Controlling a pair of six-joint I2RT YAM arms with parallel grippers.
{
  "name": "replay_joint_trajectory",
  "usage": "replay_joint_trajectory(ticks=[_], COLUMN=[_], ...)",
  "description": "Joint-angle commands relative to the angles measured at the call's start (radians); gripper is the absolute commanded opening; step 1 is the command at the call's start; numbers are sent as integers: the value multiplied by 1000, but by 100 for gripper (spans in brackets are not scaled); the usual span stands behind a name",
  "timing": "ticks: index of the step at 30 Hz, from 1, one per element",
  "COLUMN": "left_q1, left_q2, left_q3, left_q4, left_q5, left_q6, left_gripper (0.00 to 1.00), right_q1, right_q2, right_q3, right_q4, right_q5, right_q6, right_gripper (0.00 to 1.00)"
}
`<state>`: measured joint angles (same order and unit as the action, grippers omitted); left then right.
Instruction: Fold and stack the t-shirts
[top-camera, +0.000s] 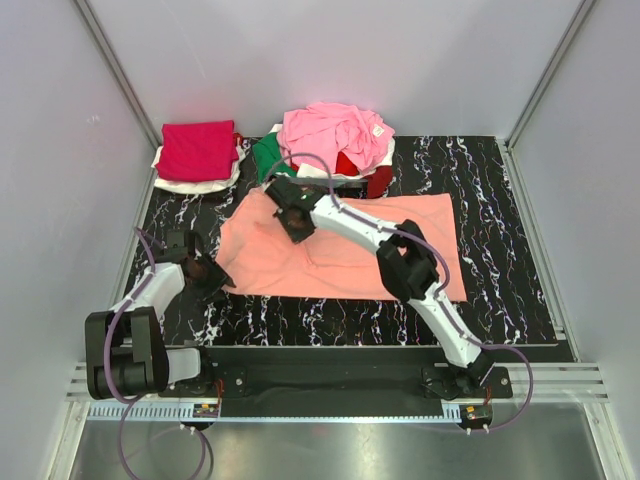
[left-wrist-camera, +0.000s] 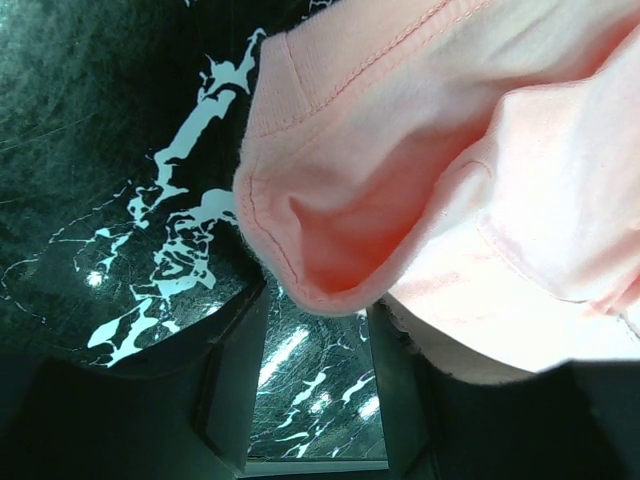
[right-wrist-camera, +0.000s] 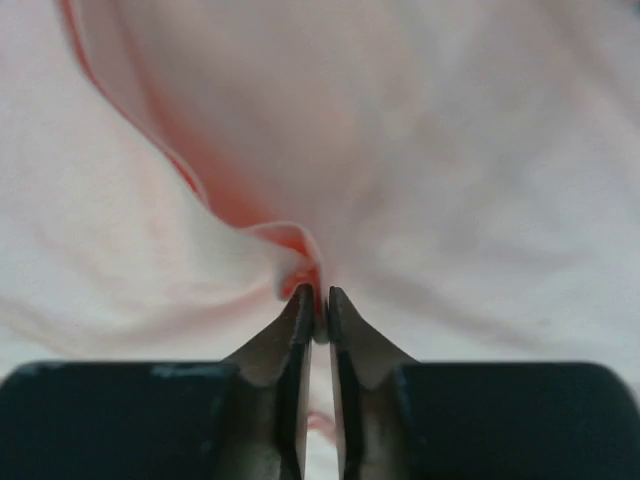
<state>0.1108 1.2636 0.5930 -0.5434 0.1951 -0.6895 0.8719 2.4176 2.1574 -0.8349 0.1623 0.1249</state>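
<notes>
A salmon-orange t-shirt (top-camera: 345, 245) lies spread across the middle of the black marble-patterned mat (top-camera: 500, 200). My right gripper (top-camera: 296, 225) reaches over its upper left part. In the right wrist view that gripper (right-wrist-camera: 316, 300) is shut on a raised pinch of the salmon fabric (right-wrist-camera: 290, 245). My left gripper (top-camera: 212, 276) sits low at the shirt's lower left corner. In the left wrist view it (left-wrist-camera: 315, 310) is open, with a hemmed fold of the shirt (left-wrist-camera: 330, 230) bulging just past its fingertips and bare mat showing between the fingers.
At the back left a folded crimson shirt (top-camera: 198, 150) rests on a white one (top-camera: 185, 184). At the back centre is a loose heap: a light pink shirt (top-camera: 335, 130) on top, green (top-camera: 268, 155) and red (top-camera: 352, 165) beneath. Grey walls enclose the mat.
</notes>
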Motion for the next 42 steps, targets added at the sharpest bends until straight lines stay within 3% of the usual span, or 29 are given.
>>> replay_joint_trajectory(ticks=[1,2,5,8,11,13,18,22,25,31,36,42], left_q1=[7,7,7,7,7,9,9,15,15,18,21,23], left_q2=[-23,-24,-43,-72,-131,-193,-288,-248,-189,-107,-53,-30], left_q3=[2,1,-1,4,19,42,44,2,-36,-47,-45,-44], left_q4=[-1,-4,-18,-33,-56,-81,-89,-29,55,152,195,217], left_q5=[23,21,18,17,-9,-51,-140,-149,-141,-169,-163,-146], left_q6=[-4,-4,-7,-19,-33,-36,-36,-38,-44,-48,-54,-54], left_gripper=[48,48,49,52,61,70,78,76,73,68,63,57], right_q1=[-83,-108,-135,-148,-159,-191,-356,-598,-698,-847,-979,-1038], right_q2=[-12,3,35,25,-40,-158,-604,-908,-1148,-1289,-1266,-1328], right_q3=[90,104,172,237,187,60,-537,-963,-1277,-1496,-1499,-1588], right_q4=[28,23,-1,-38,-35,-26,103,167,224,269,218,227], right_q5=[-35,-43,-49,-34,3,8,-56,-158,-228,-239,-216,-179], right_q6=[-10,-8,-4,1,25,80,357,537,633,707,676,725], right_gripper=[20,45,78,83,84,84,86,86,85,82,79,72])
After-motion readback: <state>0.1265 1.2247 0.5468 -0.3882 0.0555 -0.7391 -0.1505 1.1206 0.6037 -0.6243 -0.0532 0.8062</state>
